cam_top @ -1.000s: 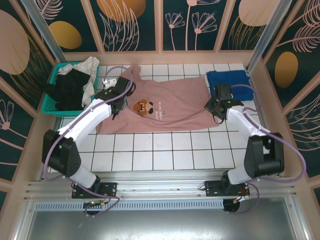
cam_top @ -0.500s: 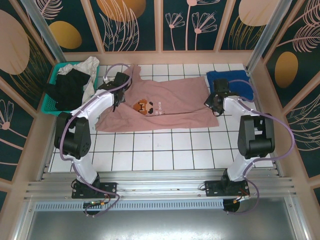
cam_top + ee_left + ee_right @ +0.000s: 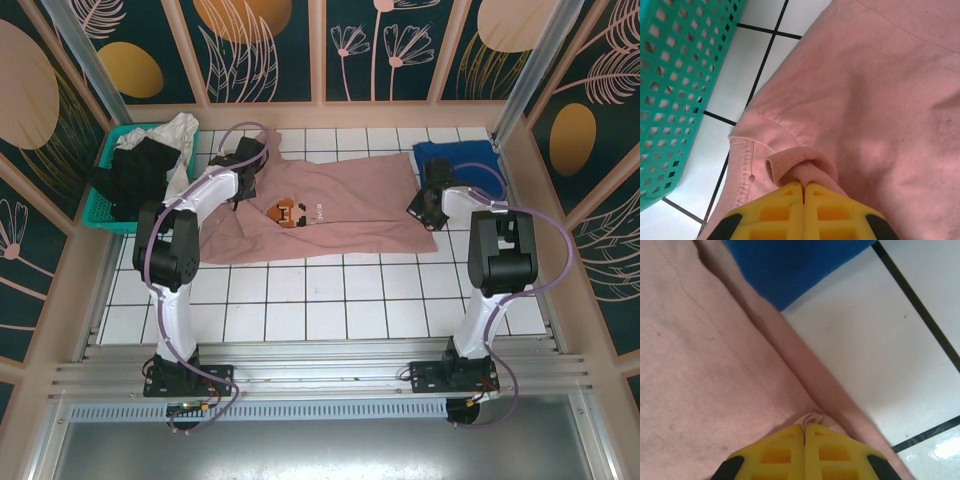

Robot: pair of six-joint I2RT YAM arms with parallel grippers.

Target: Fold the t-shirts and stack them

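Two tools: each grips one end of the pink t-shirt (image 3: pixel 340 215), one arm per end.
Left tool (image 3: pixel 803 186): fingers pressed together, pinching a bunched fold of pink cloth at a stitched edge, near the teal basket (image 3: pixel 670 75).
Right tool (image 3: pixel 804 430): fingers pressed together on a small pucker of the pink edge, just beside the blue t-shirt (image 3: pixel 800 265).
Pink t-shirt position: spread flat with its print (image 3: pixel 287 212) up on the tiled surface (image 3: pixel 330 300), between basket and blue t-shirt.
Long axis: runs left to right across the surface. The body of the cloth lies inboard of each tool, toward the centre.
Nearer arm: each is at its own end; neither has the advantage.
Blue t-shirt: folded at the far right. It meets the pink edge, but whether they touch or overlap cannot be told.
Basket contents: black and white garments, not yet folded.
Assessment: the fold probably depends on both gripped ends moving together across the short axis, or the cloth will skew.
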